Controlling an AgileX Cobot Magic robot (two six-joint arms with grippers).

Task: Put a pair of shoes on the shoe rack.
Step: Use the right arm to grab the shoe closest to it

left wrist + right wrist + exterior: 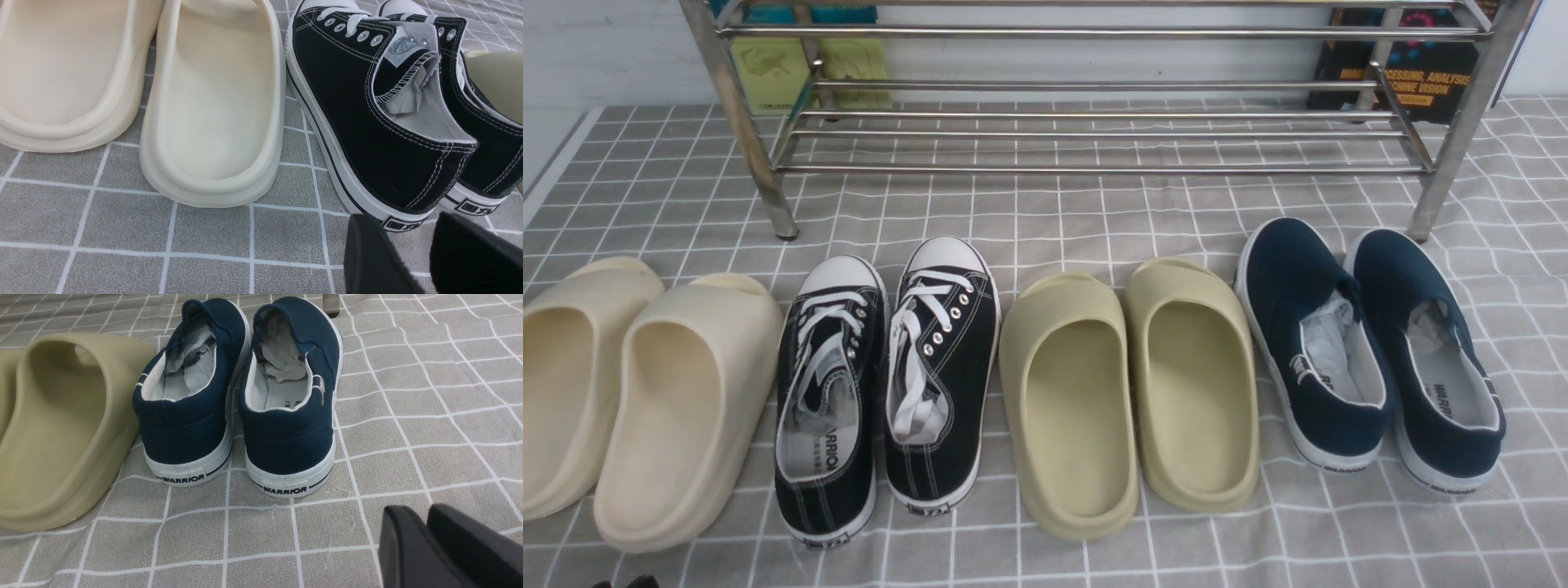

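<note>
Along the near edge of the checked cloth (1045, 555), the row runs from the cream slides (645, 392) through the black lace-up sneakers (886, 384) and the olive slides (1127, 392) to the navy slip-on pair (1282, 278). That pair is at the far right, on the cloth, toes towards the shoe rack (1094, 169), whose shelves are bare. The left gripper (404, 220) hangs just behind a black sneaker's heel, jaws narrowly apart and empty; closing there would take the wrong shoe. The right gripper (419, 512) sits behind the navy heels, to their outer side, empty. Its jaws are drawn so close that it cannot be told whether they are fully closed. They would likely need to widen to take a heel wall, or they would only push the shoe forward. The two navy shoes lie almost touching, and the inner one lies close against an olive slide, so a finger going in between could drag a neighbour along. The rack's right leg stands just beyond the outer toe, and a low carry might knock it. Only the front view gives the rack's shelves and all four pairs. The right wrist view best shows the navy heel labels and the crumpled paper inside from behind. The left wrist view shows neither the navy pair nor the rack.
</note>
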